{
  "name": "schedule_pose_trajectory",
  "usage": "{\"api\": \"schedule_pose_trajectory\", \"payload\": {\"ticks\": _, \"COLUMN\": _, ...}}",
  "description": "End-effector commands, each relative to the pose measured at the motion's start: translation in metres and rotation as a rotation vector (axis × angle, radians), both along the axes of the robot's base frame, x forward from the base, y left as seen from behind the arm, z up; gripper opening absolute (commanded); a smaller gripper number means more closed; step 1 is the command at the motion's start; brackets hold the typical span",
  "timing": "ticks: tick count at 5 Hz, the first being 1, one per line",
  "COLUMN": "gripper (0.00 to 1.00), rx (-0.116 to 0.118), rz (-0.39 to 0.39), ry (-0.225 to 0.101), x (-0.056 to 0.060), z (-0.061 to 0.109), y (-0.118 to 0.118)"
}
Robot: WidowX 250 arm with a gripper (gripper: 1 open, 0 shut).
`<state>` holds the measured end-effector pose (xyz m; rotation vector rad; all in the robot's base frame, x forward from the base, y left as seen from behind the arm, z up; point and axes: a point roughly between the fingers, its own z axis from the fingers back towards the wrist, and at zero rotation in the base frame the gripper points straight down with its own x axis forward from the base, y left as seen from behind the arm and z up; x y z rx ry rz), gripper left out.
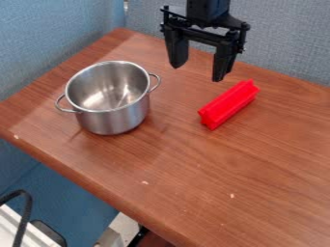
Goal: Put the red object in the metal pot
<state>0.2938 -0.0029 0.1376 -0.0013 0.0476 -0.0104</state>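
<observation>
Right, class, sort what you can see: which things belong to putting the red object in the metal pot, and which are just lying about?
Job:
- red block
- pot
- gripper
- table, bearing both

Just about:
- black cable, bottom left corner

red block (229, 104) lies near metal pot (110, 97).

metal pot (111, 114): 1 | red block (229, 104): 1 | hand (203, 48): 1 | wooden table (194, 178): 1
</observation>
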Motion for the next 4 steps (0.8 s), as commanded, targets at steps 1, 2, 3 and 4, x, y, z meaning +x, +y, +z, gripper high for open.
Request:
{"api": "schedule_pose_trajectory", "payload": {"ticks": 1, "gripper": 1.00, "rx": 0.001, "rz": -0.004, "ry": 0.018, "x": -0.001, "z": -0.006, "y": 0.000}}
{"api": "schedule_pose_trajectory", "payload": {"ticks": 2, "gripper": 1.00, "rx": 0.007, "rz": -0.014, "ry": 0.034, "x": -0.001, "z": -0.012, "y": 0.000}}
{"api": "schedule_pose_trajectory", "payload": {"ticks": 3, "gripper": 1.00, "rx": 0.022, "rz": -0.073, "ry": 0.039, "x": 0.002, "z": -0.021, "y": -0.002}}
{"api": "schedule_pose_trajectory", "payload": {"ticks": 4, "gripper": 1.00, "rx": 0.064, "rz": -0.245, "ry": 0.014, "x": 0.013, "z": -0.031, "y": -0.003}}
